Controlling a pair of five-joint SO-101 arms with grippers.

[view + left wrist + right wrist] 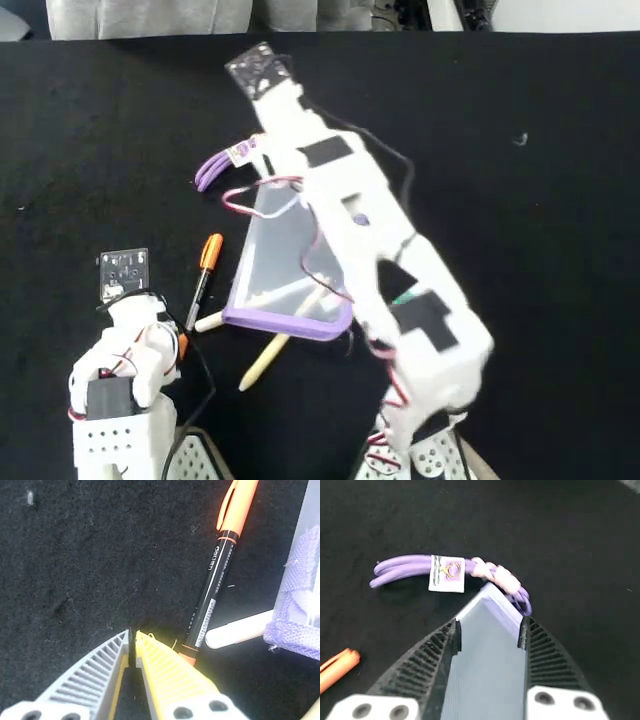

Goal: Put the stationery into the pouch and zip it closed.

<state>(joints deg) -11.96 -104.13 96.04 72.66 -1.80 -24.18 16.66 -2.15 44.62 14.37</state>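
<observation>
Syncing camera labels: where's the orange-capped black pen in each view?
High view: orange-capped black pen lies beside the purple-edged clear pouch.
Left wrist view: pen runs past the left gripper, pouch beyond it.
Right wrist view: its orange cap pokes in at the frame edge.
Shared landmark: the pouch.

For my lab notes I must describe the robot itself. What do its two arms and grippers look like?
The left arm and the right arm are white, blocky segments with black patches and red-and-white cables. Each carries a clear square plate at the wrist. The left gripper has one grey and one yellow ribbed finger; the right gripper has two black ribbed ones.
</observation>
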